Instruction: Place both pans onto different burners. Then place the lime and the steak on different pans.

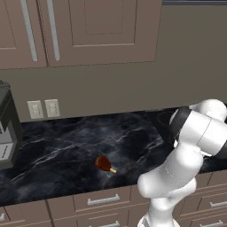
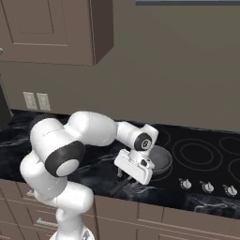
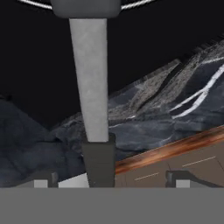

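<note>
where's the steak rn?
The steak lies on the dark marble counter in the left base view, near the front edge, left of the arm and above the drawers. Nothing touches it.

A glossy white robot arm (image 2: 89,129) built of fat, rounded tube segments. Dark charcoal bands and round caps mark its joints (image 2: 65,161). A smaller dark cap sits at the wrist (image 2: 143,142). The tool (image 2: 134,169) is a white boxy block with small dark finger tips (image 3: 177,178).
</note>
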